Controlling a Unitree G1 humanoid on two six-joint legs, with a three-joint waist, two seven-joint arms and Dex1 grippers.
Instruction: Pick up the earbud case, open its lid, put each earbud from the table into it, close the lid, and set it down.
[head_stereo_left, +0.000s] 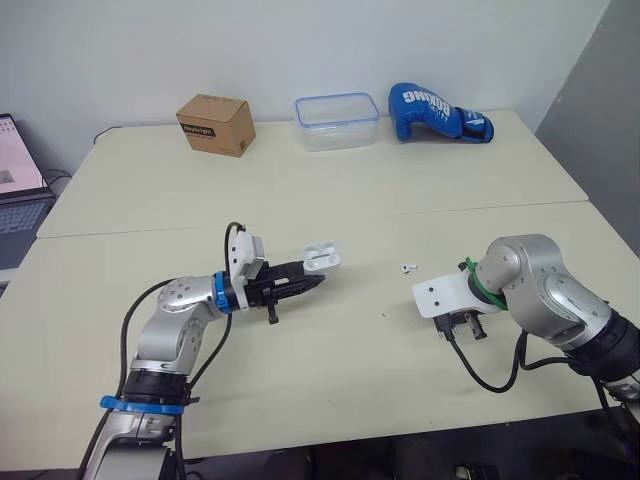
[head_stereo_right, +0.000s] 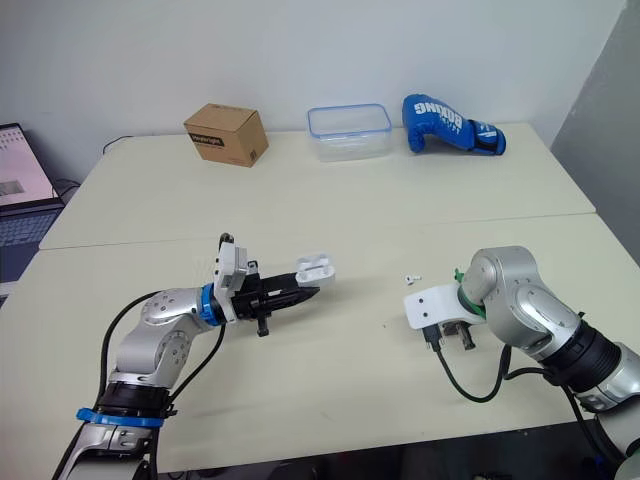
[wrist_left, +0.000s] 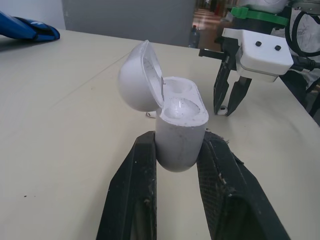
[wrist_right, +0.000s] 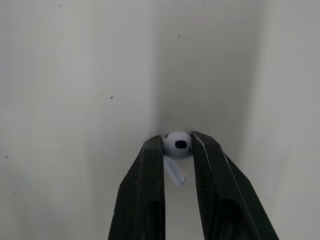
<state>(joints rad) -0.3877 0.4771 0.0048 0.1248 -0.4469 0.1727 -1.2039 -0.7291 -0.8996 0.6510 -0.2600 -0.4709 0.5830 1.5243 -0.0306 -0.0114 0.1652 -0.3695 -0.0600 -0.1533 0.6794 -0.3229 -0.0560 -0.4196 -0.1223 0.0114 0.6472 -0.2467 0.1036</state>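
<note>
My left gripper (head_stereo_left: 312, 278) is shut on the white earbud case (head_stereo_left: 322, 258) and holds it just above the table's middle. In the left wrist view the case (wrist_left: 181, 135) has its lid swung open, and its body sits between the two black fingers (wrist_left: 132, 185). One white earbud (head_stereo_left: 407, 268) lies on the table to the right of the case. My right gripper (head_stereo_left: 462, 330) points down at the table near the front right. Its wrist view shows it shut on the other earbud (wrist_right: 177, 145), head between the tips and stem hanging, right at the table surface.
Along the far edge stand a cardboard box (head_stereo_left: 215, 124), a clear plastic container (head_stereo_left: 337, 121) and a blue boxing glove (head_stereo_left: 438, 113). A laptop (head_stereo_left: 15, 190) sits off the table's left side. A seam (head_stereo_left: 300, 222) runs across the table.
</note>
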